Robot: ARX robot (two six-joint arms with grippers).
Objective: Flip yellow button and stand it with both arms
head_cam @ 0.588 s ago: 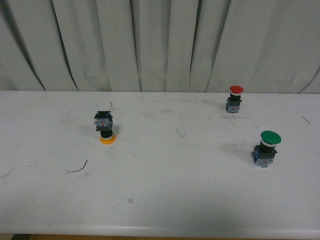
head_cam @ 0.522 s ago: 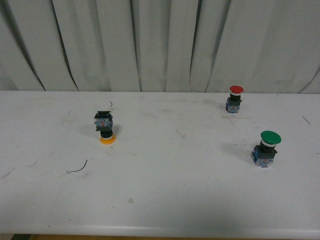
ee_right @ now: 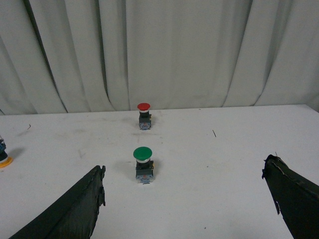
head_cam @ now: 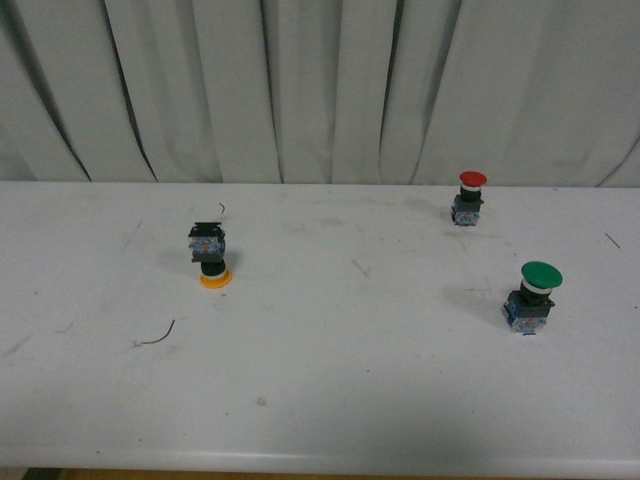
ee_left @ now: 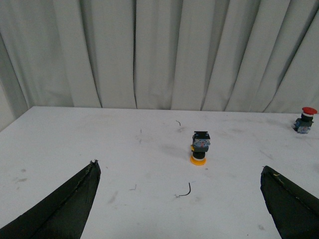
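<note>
The yellow button [head_cam: 210, 256] stands upside down on the white table [head_cam: 330, 390], left of centre, its yellow cap on the surface and its blue-grey block on top. The left wrist view shows the same button [ee_left: 200, 147] some way ahead of my left gripper [ee_left: 179, 172], which is open and holds nothing. In the right wrist view only part of the yellow button [ee_right: 4, 162] shows at the picture's border. My right gripper [ee_right: 184, 172] is open and empty, with the green button ahead of it. Neither arm appears in the front view.
A green-capped button [head_cam: 533, 295] stands upright at the right, also seen as the green button [ee_right: 143, 165]. A red-capped button [head_cam: 468, 199] stands upright further back on the right. A small curved wire scrap [head_cam: 158, 336] lies near the yellow button. Grey curtains [head_cam: 320, 90] hang behind the table.
</note>
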